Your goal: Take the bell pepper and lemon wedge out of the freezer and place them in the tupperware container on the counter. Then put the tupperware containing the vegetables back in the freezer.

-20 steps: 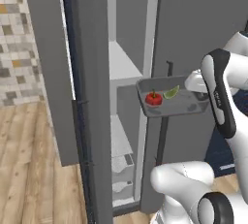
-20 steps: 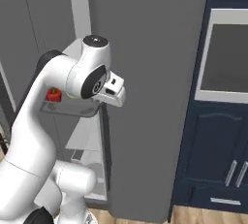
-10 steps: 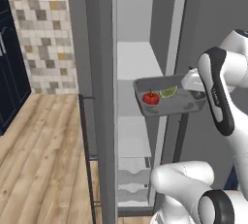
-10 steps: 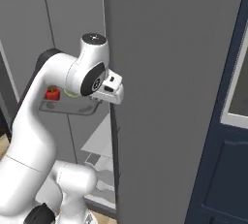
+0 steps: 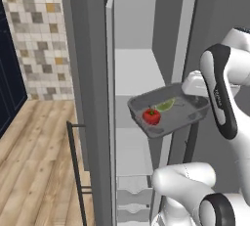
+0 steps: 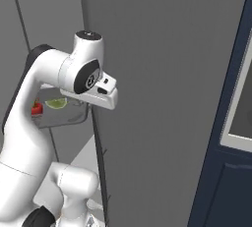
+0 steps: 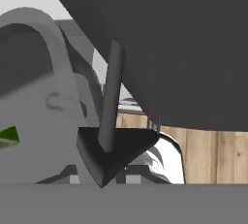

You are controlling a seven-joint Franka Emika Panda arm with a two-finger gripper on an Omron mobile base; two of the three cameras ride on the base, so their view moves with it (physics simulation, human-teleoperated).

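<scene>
Tupperware hung before the open freezer — pepper and lemon wedge inside it, gripper at its right rim, jaw state unclear; no writing was legible.

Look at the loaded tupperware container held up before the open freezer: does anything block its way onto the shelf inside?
Nothing visible does. The tupperware container, carrying the bell pepper and lemon wedge, hangs at the freezer opening; its door is swung aside and the white shelf behind looks bare.
</scene>
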